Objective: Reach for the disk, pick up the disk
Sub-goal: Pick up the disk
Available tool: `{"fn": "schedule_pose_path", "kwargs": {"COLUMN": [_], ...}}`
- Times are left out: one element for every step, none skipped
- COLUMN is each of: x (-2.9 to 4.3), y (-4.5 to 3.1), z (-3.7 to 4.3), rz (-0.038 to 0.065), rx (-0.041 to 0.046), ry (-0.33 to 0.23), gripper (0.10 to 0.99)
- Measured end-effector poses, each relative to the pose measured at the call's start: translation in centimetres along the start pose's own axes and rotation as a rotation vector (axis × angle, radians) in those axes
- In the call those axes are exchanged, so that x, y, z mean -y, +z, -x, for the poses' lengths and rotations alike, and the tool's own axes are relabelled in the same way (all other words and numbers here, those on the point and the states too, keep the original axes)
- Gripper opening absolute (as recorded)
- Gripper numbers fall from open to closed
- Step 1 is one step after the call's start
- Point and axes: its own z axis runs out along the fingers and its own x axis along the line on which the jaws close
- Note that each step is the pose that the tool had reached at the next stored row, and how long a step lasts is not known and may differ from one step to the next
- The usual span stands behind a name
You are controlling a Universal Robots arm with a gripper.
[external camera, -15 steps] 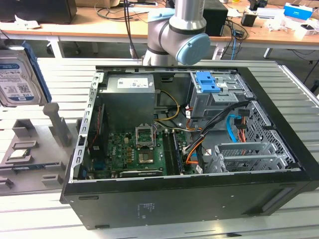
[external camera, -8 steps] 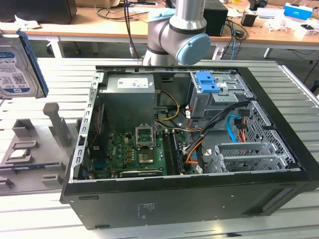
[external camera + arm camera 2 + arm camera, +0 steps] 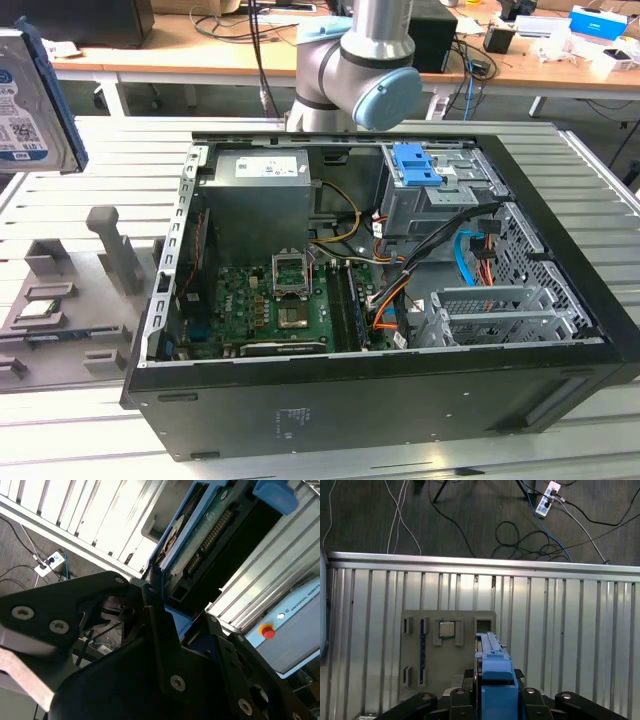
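The disk (image 3: 30, 100) hangs in the air at the exterior view's far left, well above the slatted table, its blue-and-white label showing inside a blue side rail. In the first wrist view the disk (image 3: 494, 677) stands edge-on, blue rail up, between my gripper's (image 3: 492, 696) black fingers, above a grey fixture. The second wrist view shows the disk's (image 3: 205, 535) green circuit-board side and blue rail running out from my gripper (image 3: 182, 620), which is shut on it.
An open black computer case (image 3: 400, 300) takes up the middle of the table, with a blue latch (image 3: 415, 165) on its drive cage. A grey slotted fixture (image 3: 60, 300) lies to its left in the exterior view, holding a small chip (image 3: 446, 629). The arm (image 3: 350, 60) rises behind the case.
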Motion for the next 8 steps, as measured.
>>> {"fn": "schedule_pose_path", "kwargs": {"x": [-0.01,0.01,0.01,0.01,0.00,0.00,0.00,0.00], "y": [-1.48,-3.26,-3.46,-3.61,-3.82,-3.96,-4.11,-4.19], "z": [-0.02,-0.03,-0.03,-0.03,-0.03,-0.03,-0.03,-0.03], "rz": [0.001,0.002,0.002,0.002,0.002,0.003,0.003,0.003], "rx": [0.0001,0.0001,0.0002,0.0002,0.0002,0.0002,0.0001,0.0002], "ry": [0.000,0.000,0.000,0.000,0.000,0.000,0.000,0.000], "gripper": [0.369,0.369,0.369,0.369,0.369,0.369,0.369,0.369]}}
